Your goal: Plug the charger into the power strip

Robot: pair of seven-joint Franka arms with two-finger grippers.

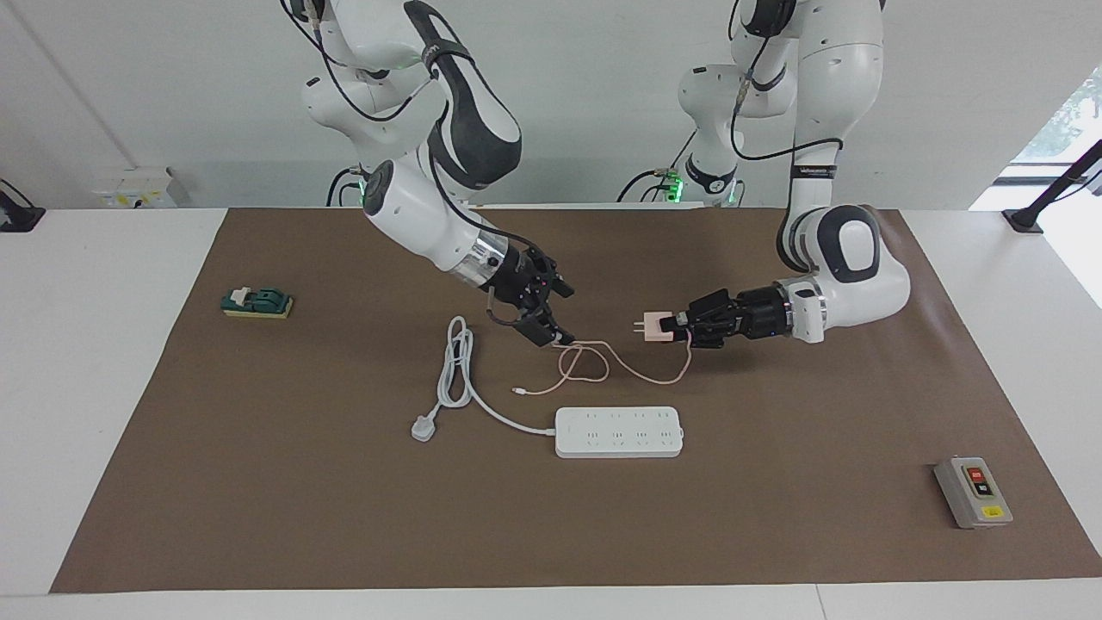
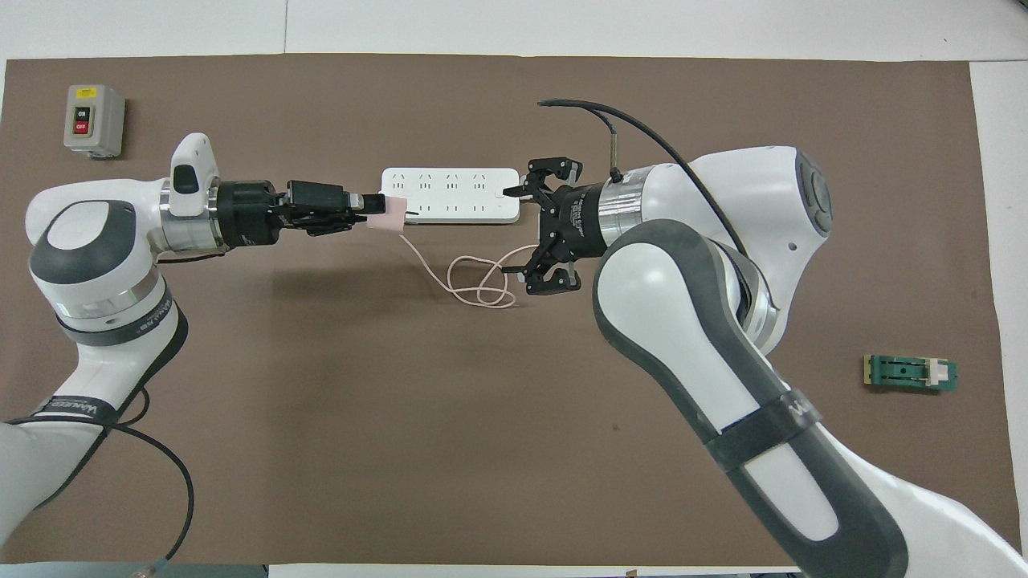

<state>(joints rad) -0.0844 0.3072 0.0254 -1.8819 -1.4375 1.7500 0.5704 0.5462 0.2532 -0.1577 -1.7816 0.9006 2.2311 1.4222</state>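
I have the charger (image 1: 659,327) pinched in the left gripper (image 1: 680,325), mid-frame in the facing view, up in the air over bare mat with its two prongs pointing sideways toward the right gripper (image 1: 545,312). The right gripper hangs with its fingers spread wide and holds nothing, over the loops of the cable (image 1: 585,366) at centre frame. The strip (image 1: 619,431) lies flat just below centre, sockets up.

I judge the charger light, hard and smooth, so the grip belongs on its flat sides, clear of the prongs, and firm enough that it won't twist when pushed in. The cable is thin and limp; it trails from the cube to the mat and may tug a little. The strip looks light too and could slide under the push.
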